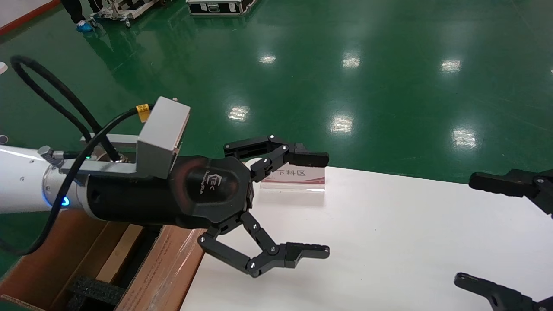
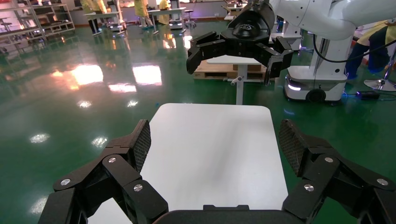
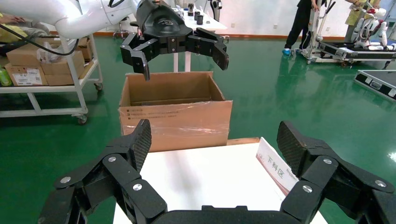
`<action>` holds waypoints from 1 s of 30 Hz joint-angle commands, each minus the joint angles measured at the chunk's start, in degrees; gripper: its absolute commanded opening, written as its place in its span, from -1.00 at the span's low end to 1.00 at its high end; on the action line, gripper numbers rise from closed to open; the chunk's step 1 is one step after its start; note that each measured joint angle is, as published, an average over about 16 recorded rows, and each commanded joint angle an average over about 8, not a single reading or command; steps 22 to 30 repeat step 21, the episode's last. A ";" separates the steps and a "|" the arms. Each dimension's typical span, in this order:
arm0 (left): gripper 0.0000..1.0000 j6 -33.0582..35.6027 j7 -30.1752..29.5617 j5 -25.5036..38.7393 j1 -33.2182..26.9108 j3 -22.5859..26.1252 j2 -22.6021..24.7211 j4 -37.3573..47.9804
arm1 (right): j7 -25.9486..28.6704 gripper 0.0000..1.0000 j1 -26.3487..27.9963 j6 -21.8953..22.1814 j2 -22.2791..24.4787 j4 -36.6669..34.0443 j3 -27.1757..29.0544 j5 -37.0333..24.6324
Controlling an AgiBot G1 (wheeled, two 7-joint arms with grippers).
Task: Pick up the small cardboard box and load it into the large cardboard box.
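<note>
Grippers: left gripper (image 1: 317, 205) spread empty over tabletop's (image 1: 389, 242) left edge; right gripper (image 1: 484, 233) likewise open. Small cardboard box unseen; presumably light, stiff, held across flat faces.

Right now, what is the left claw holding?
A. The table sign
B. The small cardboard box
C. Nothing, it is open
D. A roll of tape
C: the left claw is spread open above the white table, nothing between its fingers.

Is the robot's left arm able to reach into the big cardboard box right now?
Probably yes. The left gripper hangs open, empty, beside the large cardboard box, whose top is open with nothing blocking it. The right gripper is across the white table.
</note>
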 commanded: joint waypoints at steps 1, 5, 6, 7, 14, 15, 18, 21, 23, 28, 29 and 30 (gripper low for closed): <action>1.00 0.00 0.00 0.00 0.00 0.01 0.00 0.00 | 0.00 1.00 0.00 0.00 0.00 0.00 0.00 0.00; 1.00 -0.01 -0.01 0.00 0.00 0.01 0.00 0.00 | 0.00 1.00 0.00 0.00 0.00 0.00 0.00 0.00; 1.00 -0.01 -0.01 0.00 0.00 0.01 0.00 0.00 | 0.00 1.00 0.00 0.00 0.00 0.00 0.00 0.00; 1.00 -0.01 -0.01 0.00 0.00 0.01 0.00 0.00 | 0.00 1.00 0.00 0.00 0.00 0.00 0.00 0.00; 1.00 -0.01 -0.01 0.00 0.00 0.01 0.00 0.00 | 0.00 1.00 0.00 0.00 0.00 0.00 0.00 0.00; 1.00 -0.01 -0.01 0.00 0.00 0.01 0.00 0.00 | 0.00 1.00 0.00 0.00 0.00 0.00 0.00 0.00; 1.00 -0.01 -0.01 0.00 0.00 0.02 0.00 0.00 | 0.00 1.00 0.00 0.00 0.00 0.00 0.00 0.00; 1.00 -0.01 -0.01 0.00 0.00 0.02 0.00 0.00 | 0.00 1.00 0.00 0.00 0.00 0.00 0.00 0.00; 1.00 -0.01 -0.01 0.00 0.00 0.02 0.00 0.00 | 0.00 1.00 0.00 0.00 0.00 0.00 0.00 0.00; 1.00 -0.01 -0.01 0.00 0.00 0.02 0.00 0.00 | 0.00 1.00 0.00 0.00 0.00 0.00 0.00 0.00; 1.00 -0.01 -0.01 0.00 0.00 0.02 0.00 0.00 | 0.00 1.00 0.00 0.00 0.00 0.00 0.00 0.00; 1.00 -0.01 -0.01 0.00 0.00 0.02 0.00 0.00 | 0.00 1.00 0.00 0.00 0.00 0.00 0.00 0.00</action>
